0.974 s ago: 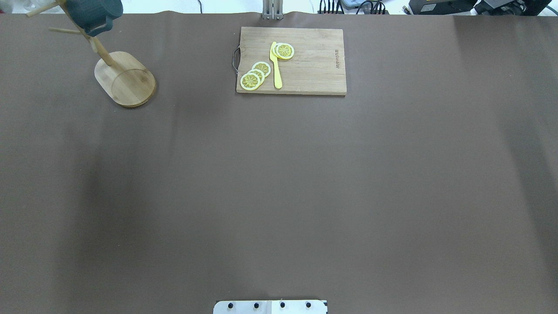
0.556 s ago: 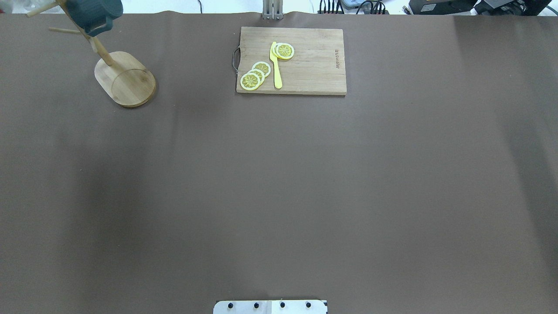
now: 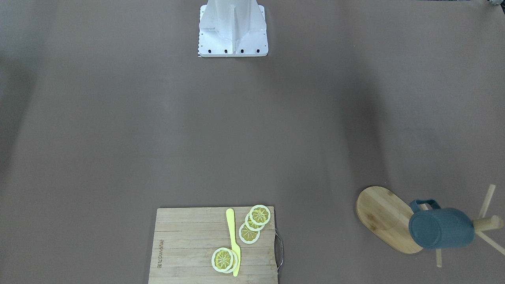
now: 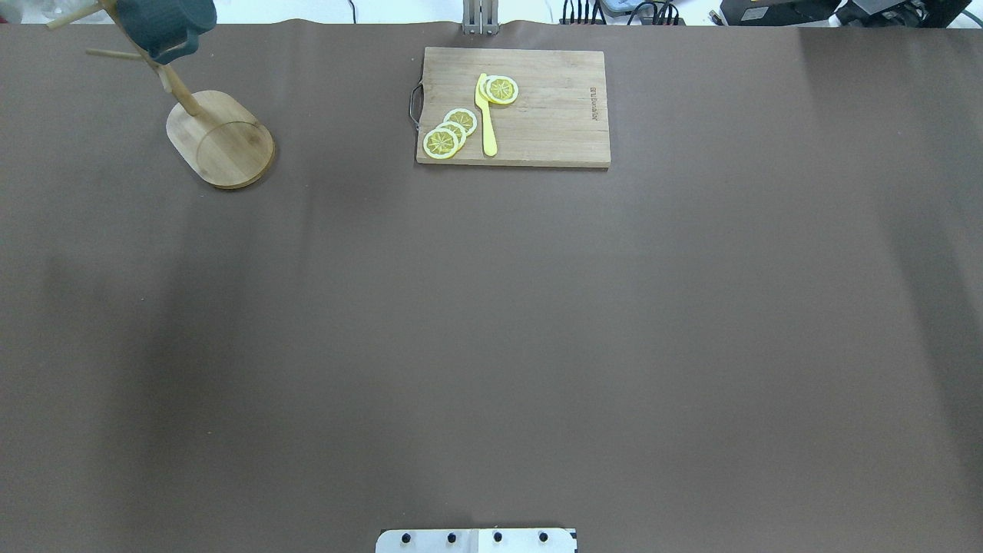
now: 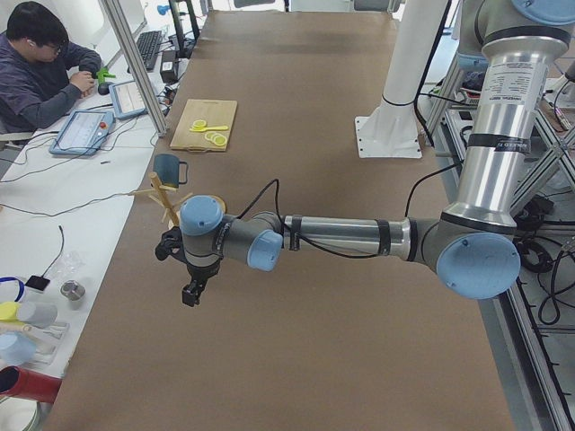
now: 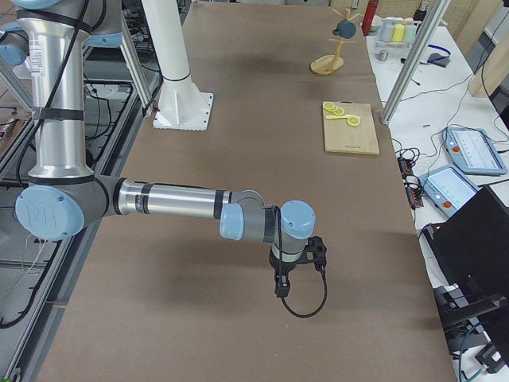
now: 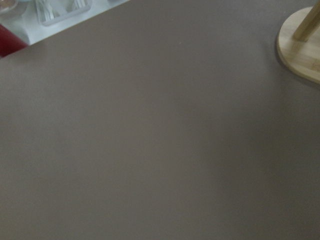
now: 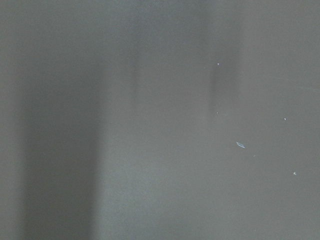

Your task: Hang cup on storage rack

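Both grippers out of frame in the overhead and front-facing views; seen only from the two side cameras. From the exterior left camera: left gripper [image 5: 190, 294] pointing down over bare brown table [image 5: 341, 341], clear of the surface, with nothing visible between the fingers. Too small and dark to tell how far apart the fingers are. From the exterior right camera: right gripper [image 6: 281, 288] likewise pointing down over bare table, a cable looped beneath it. Cannot tell its finger opening either, and no object shows at the tips.

From the front-facing camera, the best look at the cup [image 3: 442, 228]: off the table, hung on the storage rack [image 3: 380, 215], lying sideways with its side toward the lens and its handle apparently looped over a peg near the post. Beyond the left fingers, toward the table's operator-side edge; well apart from the right fingers, at the far end of the table from them.

In the left wrist view, only the rack's oval base and the foot of the post, up in the right corner ahead of the fingers, plus the table edge at upper left. In the right wrist view, nothing but table covering.

Wide open surface around both sets of fingers. Wooden cutting board [image 3: 185, 244] with lemon slices [image 3: 260, 215] and a yellow knife [image 3: 232, 236] at the operator-side edge, well apart from either gripper.
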Controlling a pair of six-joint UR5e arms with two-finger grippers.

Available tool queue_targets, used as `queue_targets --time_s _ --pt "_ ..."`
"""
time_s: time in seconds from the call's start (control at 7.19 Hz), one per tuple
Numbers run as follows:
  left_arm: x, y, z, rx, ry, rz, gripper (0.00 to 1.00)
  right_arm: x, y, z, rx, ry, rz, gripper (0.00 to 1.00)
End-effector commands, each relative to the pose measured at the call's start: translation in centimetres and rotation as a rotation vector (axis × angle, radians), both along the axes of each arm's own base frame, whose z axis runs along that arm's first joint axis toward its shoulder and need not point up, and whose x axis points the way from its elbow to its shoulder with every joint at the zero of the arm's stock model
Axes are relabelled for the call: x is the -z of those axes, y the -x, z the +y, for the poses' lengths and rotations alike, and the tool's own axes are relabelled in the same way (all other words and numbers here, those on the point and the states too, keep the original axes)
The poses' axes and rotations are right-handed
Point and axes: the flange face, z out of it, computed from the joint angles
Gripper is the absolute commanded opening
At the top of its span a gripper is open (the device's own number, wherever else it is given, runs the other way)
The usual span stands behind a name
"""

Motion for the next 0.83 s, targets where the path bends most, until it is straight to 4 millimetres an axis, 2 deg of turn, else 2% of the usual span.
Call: queue_targets --time_s 0.0,0.14,0.42,0.7 --pt "-2.0 0.3 2.2 0.001 0.088 0.003 0.99 0.1 0.0 -0.1 0.0 -0.002 -0.002 1.0" --pt "-1.5 0.3 4.0 -0.002 0.076 0.007 0.99 0.1 0.0 -0.1 0.0 0.0 -0.002 1.0" --pt "-0.7 0.2 4.2 -0.009 0.102 0.03 0.99 0.0 0.0 -0.1 0.0 0.001 -0.002 1.0" --pt "-1.0 0.2 4.4 -0.099 0.107 0.016 0.99 -0.1 0.1 0.1 0.002 0.004 -0.005 1.0"
